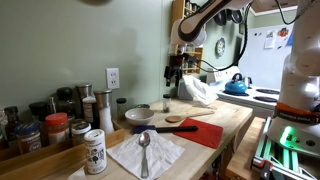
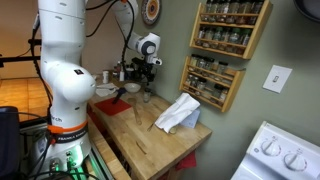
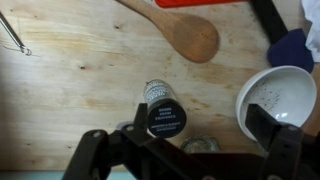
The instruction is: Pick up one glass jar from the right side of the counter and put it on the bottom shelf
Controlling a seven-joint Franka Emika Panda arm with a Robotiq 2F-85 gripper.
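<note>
The pincer (image 3: 178, 127) fills the bottom of the wrist view, its dark fingers (image 3: 95, 152) spread wide and pinching nothing. Between them, seen from above, stands a glass jar (image 3: 165, 115) with a black lid, upright on the pale wooden worktop (image 3: 80, 90). Neither finger touches it. From the jar, a wooden spoon (image 3: 188, 36) lies at 12 o'clock and a white bowl (image 3: 275, 92) sits at 3 o'clock, beside the right-hand finger. A wire whisk (image 3: 12, 35) shows at 10 o'clock, well apart.

In an exterior view the pincer (image 2: 141, 76) hangs well above the worktop (image 2: 150, 145). A crumpled white cloth (image 2: 180, 112) lies at its 4 o'clock. The bottom shelf (image 2: 208, 98) of the wall rack (image 2: 215, 78) is at its 3 o'clock, lined with small jars.
</note>
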